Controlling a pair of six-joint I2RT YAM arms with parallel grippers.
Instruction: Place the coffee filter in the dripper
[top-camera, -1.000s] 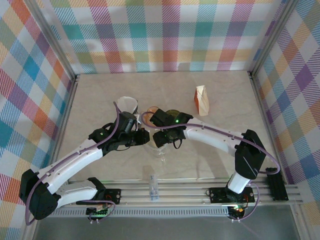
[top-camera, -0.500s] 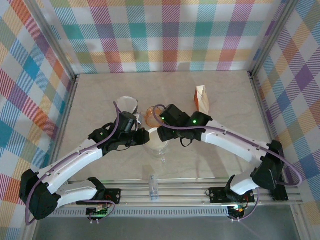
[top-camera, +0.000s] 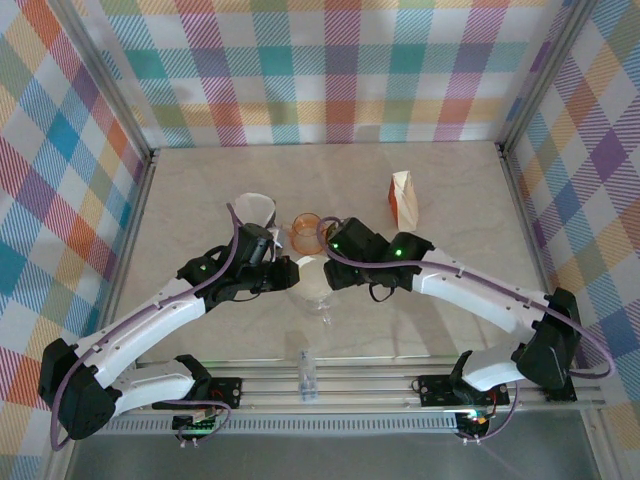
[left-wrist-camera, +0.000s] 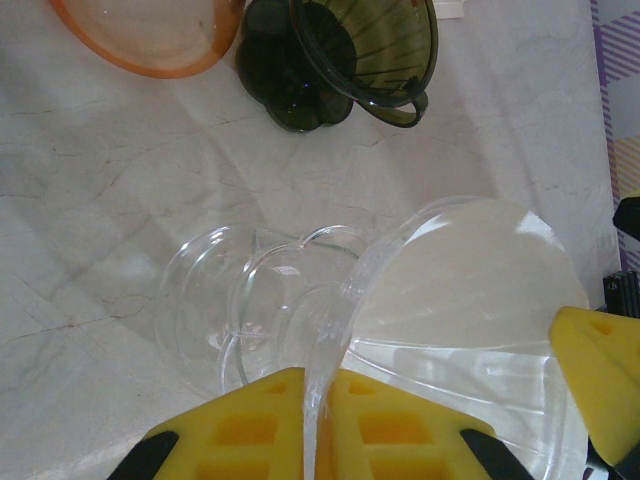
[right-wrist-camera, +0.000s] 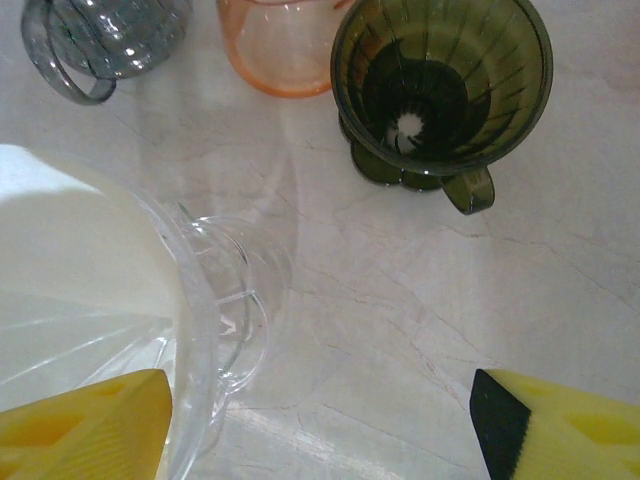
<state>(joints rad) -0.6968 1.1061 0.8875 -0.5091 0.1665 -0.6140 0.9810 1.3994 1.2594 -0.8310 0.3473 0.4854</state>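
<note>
**Left gripper.** We see the left gripper (left-wrist-camera: 318, 385) closed tight on the thin rim of the clear dripper (left-wrist-camera: 250, 310), which is upright on the marble table (left-wrist-camera: 90, 200).

**Filter.** The white coffee filter (left-wrist-camera: 470, 280) lies inside this dripper's cone.

**Right gripper.** The right gripper (right-wrist-camera: 320, 425) is spread wide and holds nothing. One of its fingers (right-wrist-camera: 90, 425) is just beside the clear rim, and we cannot tell whether they touch.

**Background.** A green dripper (right-wrist-camera: 440, 80) and an orange dripper (right-wrist-camera: 280, 45) stand beyond.

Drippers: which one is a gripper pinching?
The clear dripper, rim pinched by the left gripper; the green dripper, orange dripper and grey dripper stand free.
</note>
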